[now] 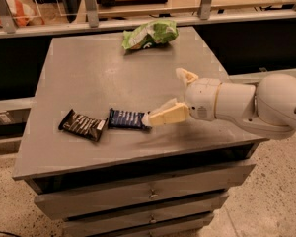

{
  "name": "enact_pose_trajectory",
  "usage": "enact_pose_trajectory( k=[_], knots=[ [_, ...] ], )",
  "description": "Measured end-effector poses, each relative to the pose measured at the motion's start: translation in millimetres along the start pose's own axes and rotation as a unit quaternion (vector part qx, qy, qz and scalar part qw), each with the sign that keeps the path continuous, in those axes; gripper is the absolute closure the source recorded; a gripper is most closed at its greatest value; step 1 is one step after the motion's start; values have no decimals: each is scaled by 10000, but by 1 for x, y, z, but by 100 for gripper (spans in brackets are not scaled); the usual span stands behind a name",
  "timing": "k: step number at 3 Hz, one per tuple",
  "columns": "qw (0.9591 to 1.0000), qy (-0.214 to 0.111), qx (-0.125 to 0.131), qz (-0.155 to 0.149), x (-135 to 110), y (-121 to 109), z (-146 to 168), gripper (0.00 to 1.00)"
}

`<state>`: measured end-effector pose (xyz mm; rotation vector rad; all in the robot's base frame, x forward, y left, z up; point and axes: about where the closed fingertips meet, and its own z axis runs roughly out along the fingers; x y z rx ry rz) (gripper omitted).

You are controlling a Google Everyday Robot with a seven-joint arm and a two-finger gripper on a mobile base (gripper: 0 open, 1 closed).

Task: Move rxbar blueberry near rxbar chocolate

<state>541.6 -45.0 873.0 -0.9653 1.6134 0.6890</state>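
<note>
The rxbar blueberry (126,118), a navy-blue bar with white lettering, lies flat near the table's front edge. The rxbar chocolate (82,125), brown-black with pale stripes, lies just left of it, their ends almost touching. My gripper (164,96) comes in from the right, low over the table, open and empty. Its lower pale finger (163,116) points at the blue bar's right end, with the tip right at that end. The other finger (186,75) sticks up farther back.
A green and white snack bag (150,33) lies at the far edge of the grey table (89,73). Drawers sit below the tabletop. A railing and shelf run behind the table. My white arm (256,105) overhangs the table's right front corner.
</note>
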Motion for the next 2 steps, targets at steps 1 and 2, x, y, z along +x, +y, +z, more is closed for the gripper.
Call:
enact_pose_trajectory(
  k=[1, 2],
  knots=[
    [9991, 94, 349, -216, -1, -20, -19, 0],
    [9991, 94, 349, -216, -1, -20, -19, 0]
  ],
)
